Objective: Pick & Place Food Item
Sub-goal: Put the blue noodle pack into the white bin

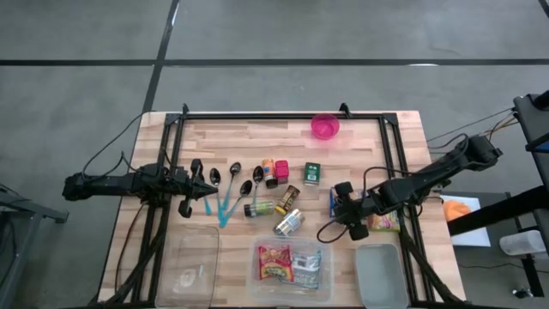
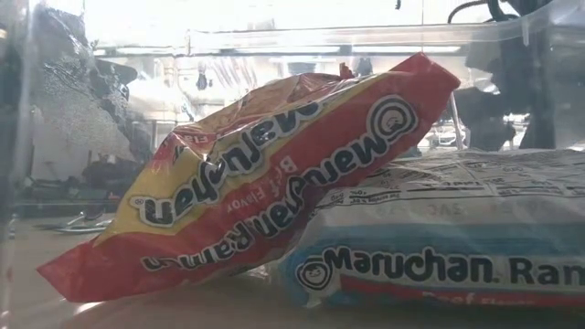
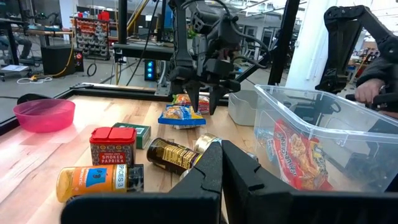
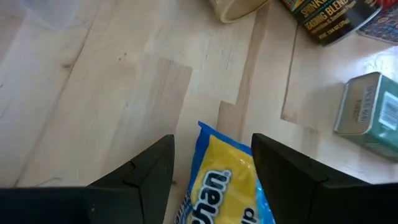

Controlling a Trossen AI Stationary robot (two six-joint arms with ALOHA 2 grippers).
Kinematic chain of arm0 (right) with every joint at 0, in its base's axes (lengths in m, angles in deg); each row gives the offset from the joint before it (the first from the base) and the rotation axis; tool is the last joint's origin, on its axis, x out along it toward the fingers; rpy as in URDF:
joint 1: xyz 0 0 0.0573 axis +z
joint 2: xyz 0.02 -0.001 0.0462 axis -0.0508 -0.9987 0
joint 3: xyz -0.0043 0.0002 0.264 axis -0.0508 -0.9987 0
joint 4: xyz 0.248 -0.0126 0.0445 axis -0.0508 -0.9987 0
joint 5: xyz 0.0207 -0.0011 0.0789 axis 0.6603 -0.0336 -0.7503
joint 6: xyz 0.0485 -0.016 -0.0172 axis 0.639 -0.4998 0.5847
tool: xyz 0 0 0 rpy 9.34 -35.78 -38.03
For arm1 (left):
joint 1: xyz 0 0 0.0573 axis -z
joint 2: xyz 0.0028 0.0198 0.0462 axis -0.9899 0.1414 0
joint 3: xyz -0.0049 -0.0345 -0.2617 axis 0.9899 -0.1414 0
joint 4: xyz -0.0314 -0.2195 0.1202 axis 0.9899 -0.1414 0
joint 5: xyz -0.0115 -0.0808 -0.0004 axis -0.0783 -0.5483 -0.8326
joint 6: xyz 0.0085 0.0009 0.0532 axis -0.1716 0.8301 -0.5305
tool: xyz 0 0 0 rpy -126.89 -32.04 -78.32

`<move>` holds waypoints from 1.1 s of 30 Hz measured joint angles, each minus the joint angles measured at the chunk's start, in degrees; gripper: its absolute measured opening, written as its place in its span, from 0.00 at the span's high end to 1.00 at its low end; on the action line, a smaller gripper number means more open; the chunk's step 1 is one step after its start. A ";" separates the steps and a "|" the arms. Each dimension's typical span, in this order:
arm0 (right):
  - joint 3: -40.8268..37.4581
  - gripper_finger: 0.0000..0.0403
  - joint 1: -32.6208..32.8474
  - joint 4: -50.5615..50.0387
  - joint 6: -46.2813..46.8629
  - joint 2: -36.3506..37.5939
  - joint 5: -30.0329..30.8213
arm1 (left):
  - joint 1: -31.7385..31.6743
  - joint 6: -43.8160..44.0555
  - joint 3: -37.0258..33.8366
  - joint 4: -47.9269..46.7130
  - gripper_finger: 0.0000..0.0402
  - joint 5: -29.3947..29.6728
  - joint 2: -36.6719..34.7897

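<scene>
A yellow-and-blue ramen packet [image 4: 222,186] lies flat on the wooden table [image 1: 257,137], right of centre. My right gripper [image 4: 212,163] hangs over it, slanting down and open, one finger on either side of the packet's end; no touch shows. The left wrist view shows that gripper [image 3: 200,99] just above the packet [image 3: 181,116]. My left gripper [image 3: 222,163] waits shut and level at the table's left [image 1: 206,189]. A clear bin [image 1: 257,279] at the near edge holds a red ramen packet [image 2: 274,174] leaning on a blue one [image 2: 439,247].
Spice tins and jars [image 3: 113,144], a green tin [image 4: 367,112] and several spoons [image 1: 232,184] lie mid-table. A pink bowl [image 1: 325,127] stands at the far edge. Another snack packet [image 1: 384,223] lies under the right arm. More bins [image 1: 380,275] stand along the near edge.
</scene>
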 joint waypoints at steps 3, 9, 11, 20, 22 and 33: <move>-2.40 0.48 0.00 2.29 0.00 0.00 -0.01 | 0.00 0.00 -0.02 0.02 1.00 0.00 0.00; -5.93 0.48 0.00 5.82 0.10 -0.04 0.01 | 0.00 0.00 -0.01 0.02 1.00 0.00 0.00; -6.23 0.48 0.00 6.16 0.81 -0.04 0.07 | -0.02 0.00 0.00 0.01 1.00 0.00 0.00; -6.37 0.48 -0.02 5.90 1.19 -0.04 1.83 | -0.02 0.00 0.00 0.02 1.00 0.00 0.00; -6.37 0.48 -0.04 5.75 1.10 -0.04 2.16 | -0.02 0.00 0.00 0.00 1.00 0.00 0.00; -6.37 0.69 -0.02 5.55 4.14 -0.17 2.17 | -0.02 0.00 0.00 0.00 1.00 0.00 0.00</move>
